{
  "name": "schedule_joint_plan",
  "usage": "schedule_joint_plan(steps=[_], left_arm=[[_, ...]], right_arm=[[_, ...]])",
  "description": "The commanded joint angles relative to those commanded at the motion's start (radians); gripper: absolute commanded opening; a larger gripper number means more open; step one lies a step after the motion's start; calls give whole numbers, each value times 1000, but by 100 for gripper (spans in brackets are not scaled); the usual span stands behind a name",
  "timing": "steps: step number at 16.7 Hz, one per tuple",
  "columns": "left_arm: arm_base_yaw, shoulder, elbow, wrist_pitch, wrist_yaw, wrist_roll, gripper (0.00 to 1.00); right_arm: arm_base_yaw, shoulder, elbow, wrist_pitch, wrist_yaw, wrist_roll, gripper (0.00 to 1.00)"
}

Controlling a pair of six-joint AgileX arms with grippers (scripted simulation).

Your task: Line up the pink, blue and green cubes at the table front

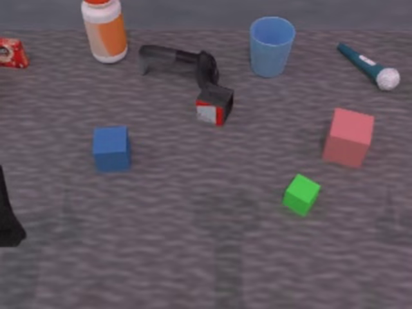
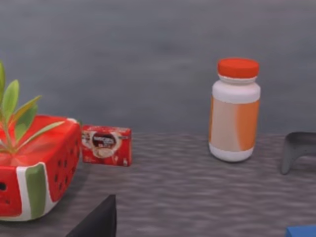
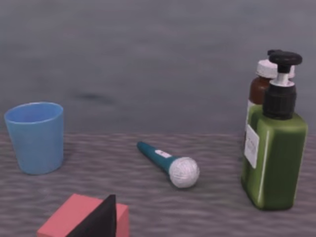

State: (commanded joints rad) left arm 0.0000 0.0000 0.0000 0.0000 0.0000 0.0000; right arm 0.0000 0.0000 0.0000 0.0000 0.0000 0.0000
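Note:
The mid-blue cube (image 1: 111, 148) sits at the left middle of the table (image 1: 206, 257); its corner (image 2: 302, 231) shows in the left wrist view. At the right stands the pale pink cube (image 1: 348, 136), also close in the right wrist view (image 3: 69, 219). The small green cube (image 1: 301, 194) lies in front of it, a little to the left. My left gripper (image 1: 8, 222) rests at the table's left edge, apart from the blue cube. My right gripper is out of the top view; a dark part of it (image 3: 98, 222) shows just in front of the pink cube.
Along the back stand an orange-white bottle (image 1: 104, 29), a dark grey tool (image 1: 180, 63), a blue cup (image 1: 271, 46) and a teal microphone (image 1: 368, 65). A red, white and black box (image 1: 214, 106) sits mid-table. A watermelon planter (image 2: 34, 168), red packet (image 1: 11, 53) and green pump bottle (image 3: 274, 158) flank the sides.

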Motion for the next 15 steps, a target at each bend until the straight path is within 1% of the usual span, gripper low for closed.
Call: schedule_joint_plan(steps=[4, 7, 11, 15], left_arm=[[0, 0, 0, 0, 0, 0, 100], [0, 0, 0, 0, 0, 0, 100], [0, 0, 0, 0, 0, 0, 100], [0, 0, 0, 0, 0, 0, 100]], right_arm=[[8, 31, 30, -21, 2, -9, 100], [44, 157, 149, -102, 3, -41, 100], [126, 472, 404, -275, 2, -111, 100], [224, 911, 707, -492, 0, -197, 100]])
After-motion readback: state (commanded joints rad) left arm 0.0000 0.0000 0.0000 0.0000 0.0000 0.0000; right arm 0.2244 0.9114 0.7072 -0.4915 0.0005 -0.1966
